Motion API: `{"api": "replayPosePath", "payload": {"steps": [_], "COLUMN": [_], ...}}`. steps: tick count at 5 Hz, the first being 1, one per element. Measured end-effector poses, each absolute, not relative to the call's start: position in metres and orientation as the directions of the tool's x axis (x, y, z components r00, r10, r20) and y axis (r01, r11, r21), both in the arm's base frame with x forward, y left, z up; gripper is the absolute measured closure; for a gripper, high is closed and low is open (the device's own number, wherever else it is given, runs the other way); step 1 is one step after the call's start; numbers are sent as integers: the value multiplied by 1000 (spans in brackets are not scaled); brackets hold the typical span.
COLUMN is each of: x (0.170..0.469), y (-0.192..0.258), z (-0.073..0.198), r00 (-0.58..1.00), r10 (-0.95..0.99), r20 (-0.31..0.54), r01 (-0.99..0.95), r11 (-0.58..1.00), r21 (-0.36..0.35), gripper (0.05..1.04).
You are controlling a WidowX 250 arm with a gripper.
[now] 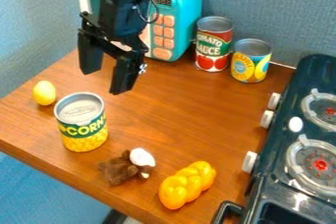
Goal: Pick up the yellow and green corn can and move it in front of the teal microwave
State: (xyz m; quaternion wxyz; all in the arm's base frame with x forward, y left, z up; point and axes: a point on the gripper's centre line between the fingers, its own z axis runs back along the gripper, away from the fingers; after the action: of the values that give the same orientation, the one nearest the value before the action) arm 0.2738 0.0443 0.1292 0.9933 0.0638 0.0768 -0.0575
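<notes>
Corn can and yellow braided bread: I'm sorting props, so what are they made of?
Corn can: likely metal, with a silvery, ringed lid and printed label. Yellow braided bread: probably smooth, glossy plastic, judging by its bright highlights, though rubber is possible.

Light reads bright and diffuse. Reference: corn can (82,122), pale reflection on its lid. Right of it, the wooden table (190,120) shows soft sheen; farther right, the stove (282,144) carries small white highlights.

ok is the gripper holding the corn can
No, the gripper hangs open and empty, and the corn can stands on the table apart from it.
</notes>
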Motion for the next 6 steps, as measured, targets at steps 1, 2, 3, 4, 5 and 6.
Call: {"api": "replayPosePath", "payload": {"steps": [1,2,3,4,5,6], "x": [271,256,250,242,226,220], "y": [43,54,62,72,82,85], "z": [119,92,86,82,83,85], "r00": [976,980,992,995,977,947], "r10": [-109,-87,-91,-45,42,92], "r20": [-190,-178,-81,-94,-209,-309], "r01": [130,89,91,49,-30,-72], "r11": [986,996,996,998,998,995], "r21": [102,7,-8,38,61,74], "gripper": [79,79,79,79,79,79]}}
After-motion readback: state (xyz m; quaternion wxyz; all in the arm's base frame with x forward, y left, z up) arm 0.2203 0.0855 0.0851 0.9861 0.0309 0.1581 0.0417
